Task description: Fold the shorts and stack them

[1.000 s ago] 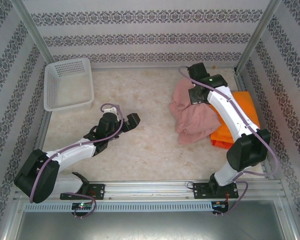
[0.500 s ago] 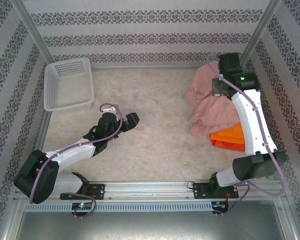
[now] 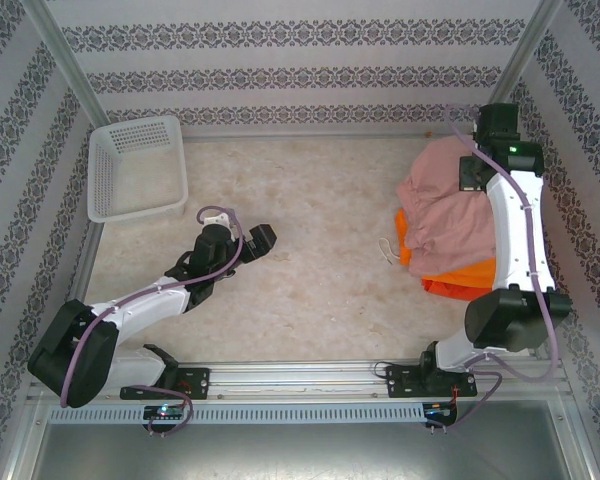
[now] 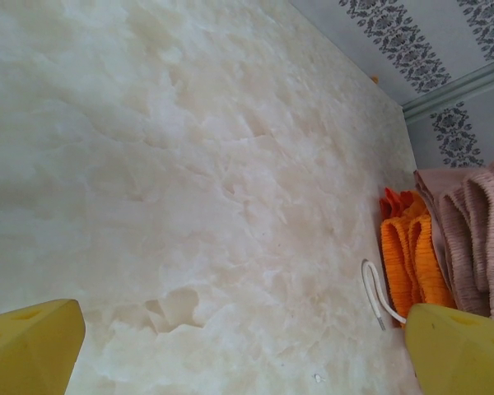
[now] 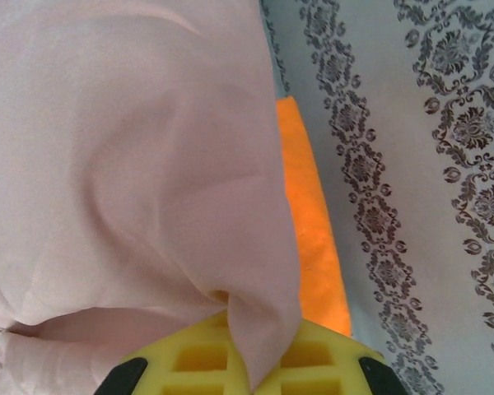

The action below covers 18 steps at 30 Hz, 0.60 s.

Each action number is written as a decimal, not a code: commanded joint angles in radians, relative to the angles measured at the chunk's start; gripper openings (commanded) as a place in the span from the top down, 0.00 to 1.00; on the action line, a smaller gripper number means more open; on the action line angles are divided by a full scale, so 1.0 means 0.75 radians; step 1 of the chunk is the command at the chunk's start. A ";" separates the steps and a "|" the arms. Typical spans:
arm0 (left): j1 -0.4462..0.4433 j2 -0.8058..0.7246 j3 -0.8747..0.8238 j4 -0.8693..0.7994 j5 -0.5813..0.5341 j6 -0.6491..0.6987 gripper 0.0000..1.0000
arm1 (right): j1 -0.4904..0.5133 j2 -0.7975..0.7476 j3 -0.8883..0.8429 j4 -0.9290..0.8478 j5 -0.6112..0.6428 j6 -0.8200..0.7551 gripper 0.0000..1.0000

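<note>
The dusty pink shorts (image 3: 442, 212) hang bunched from your right pincer (image 5: 247, 370) at the desk's (image 3: 320, 200) far right corner, draped over the bright orange shorts (image 3: 458, 278). The cloth is soft and thin, with gathered, ribbed waistbands; the desk is pale and marbled. Your right pincer is pinched tight on a pink fold; your left pincer (image 3: 264, 238) stands wide, well apart, holding nothing

Basket (image 3: 138, 170) far left, top shorts (image 3: 445, 215) far right.
On the table (image 3: 320, 220), the top shorts lie over the lower shorts (image 3: 462, 282); the right gripper (image 3: 470, 172) sits at their far end, the left gripper (image 3: 265, 238) left of centre.
</note>
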 commanded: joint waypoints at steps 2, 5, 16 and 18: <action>0.026 -0.029 -0.011 -0.012 0.009 0.029 0.00 | -0.070 0.027 -0.052 0.138 0.129 -0.085 1.00; 0.035 -0.035 -0.015 -0.022 0.016 0.033 0.00 | -0.106 0.046 -0.094 0.203 0.190 -0.125 1.00; 0.071 -0.129 -0.062 -0.072 0.016 0.044 0.00 | -0.291 0.064 -0.095 0.231 0.196 0.125 0.19; 0.075 -0.152 -0.074 -0.076 0.007 0.044 0.00 | -0.301 0.021 -0.068 0.187 -0.044 0.221 0.12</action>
